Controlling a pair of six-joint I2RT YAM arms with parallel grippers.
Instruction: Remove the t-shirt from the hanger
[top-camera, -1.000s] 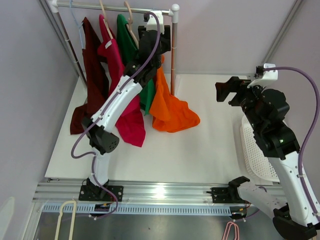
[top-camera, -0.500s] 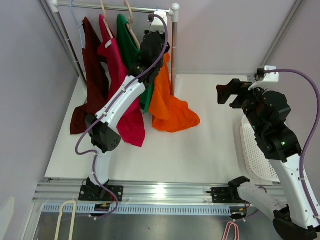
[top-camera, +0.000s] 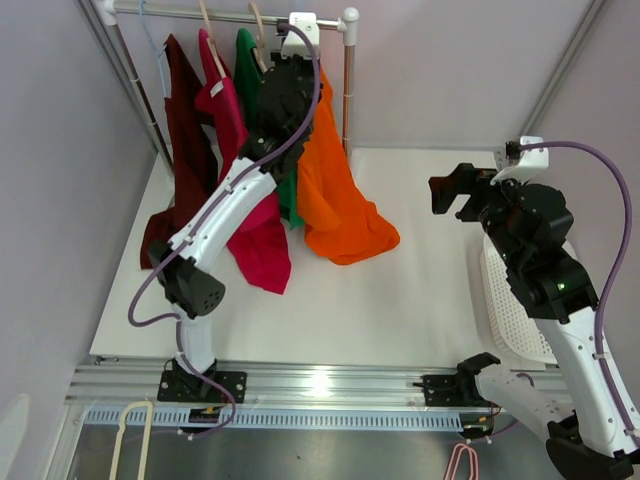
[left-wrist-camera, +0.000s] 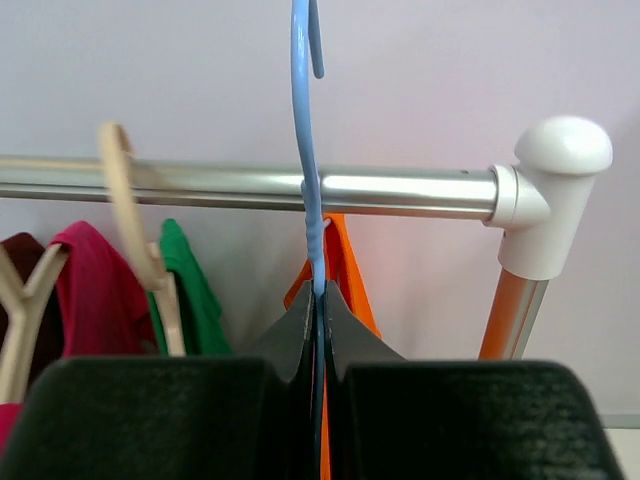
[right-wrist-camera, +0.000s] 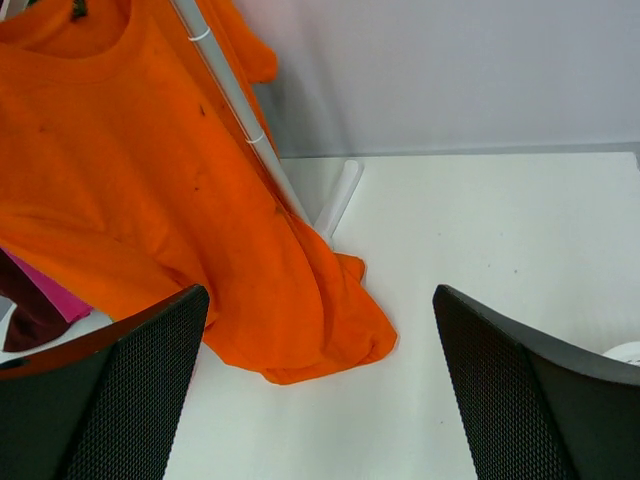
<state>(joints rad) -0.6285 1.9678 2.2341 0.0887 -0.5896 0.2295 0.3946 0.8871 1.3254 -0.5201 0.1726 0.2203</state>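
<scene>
An orange t-shirt (top-camera: 335, 200) hangs from a blue hanger (left-wrist-camera: 303, 150) at the right end of the clothes rail (left-wrist-camera: 400, 190), its lower part piled on the white table. My left gripper (left-wrist-camera: 318, 300) is shut on the hanger's thin neck just below the rail. The hook reaches well above the rail, in front of it. In the top view the left gripper (top-camera: 290, 75) is up against the rail. My right gripper (right-wrist-camera: 318, 330) hangs open over the table, right of the t-shirt (right-wrist-camera: 150, 180), with nothing between its fingers.
A dark red (top-camera: 185, 130) shirt on a blue hanger and pink (top-camera: 240, 150) and green (top-camera: 255, 80) shirts on wooden hangers hang left of the orange one. The rack's upright post (top-camera: 347, 110) stands beside it. A white perforated tray (top-camera: 510, 310) lies at the table's right edge. Loose hangers (top-camera: 130, 440) lie below the front rail.
My left gripper has shut on the hanger's neck and risen toward the rail, pulling the top of the orange t-shirt up. The right arm has hardly moved.
</scene>
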